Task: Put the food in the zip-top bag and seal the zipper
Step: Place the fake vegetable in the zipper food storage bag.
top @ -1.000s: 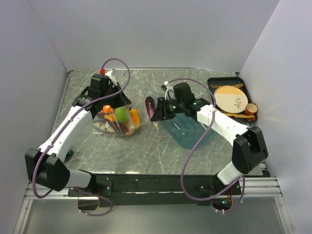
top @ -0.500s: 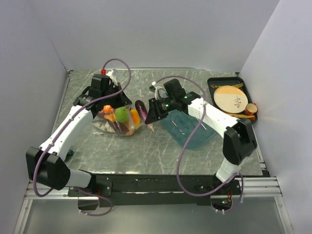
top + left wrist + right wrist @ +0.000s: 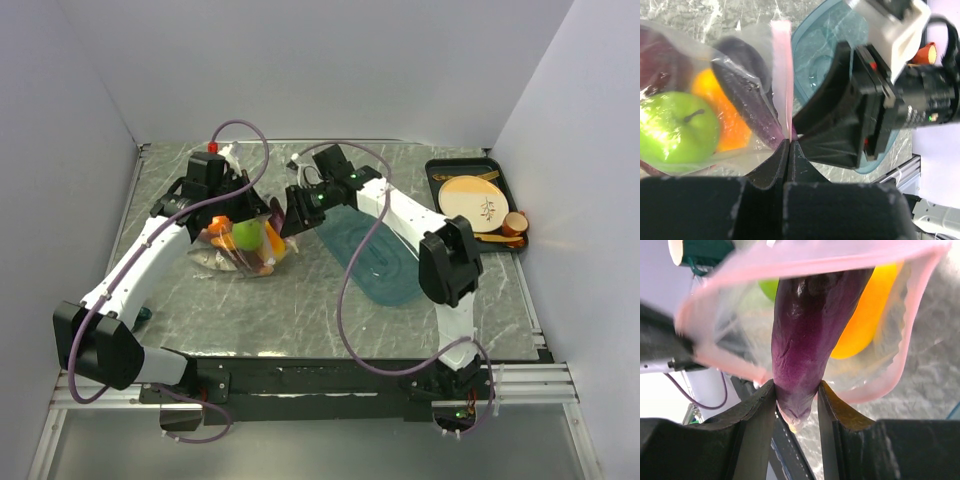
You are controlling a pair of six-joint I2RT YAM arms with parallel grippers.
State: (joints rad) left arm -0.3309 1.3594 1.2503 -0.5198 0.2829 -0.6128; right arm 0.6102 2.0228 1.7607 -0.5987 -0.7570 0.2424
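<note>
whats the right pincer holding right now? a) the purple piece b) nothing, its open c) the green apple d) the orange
A: in the right wrist view the right pincer is clamped on the purple piece, whose far end pokes into the pink-rimmed mouth of the zip-top bag.

Left gripper (image 3: 789, 146) pinched the pink zipper (image 3: 781, 70). Green fruit (image 3: 677, 131), orange (image 3: 720, 112) and purple slice (image 3: 742, 97) sat inside the zip-top bag (image 3: 685, 42). Right gripper (image 3: 810, 131) at 3 o'clock.
</note>
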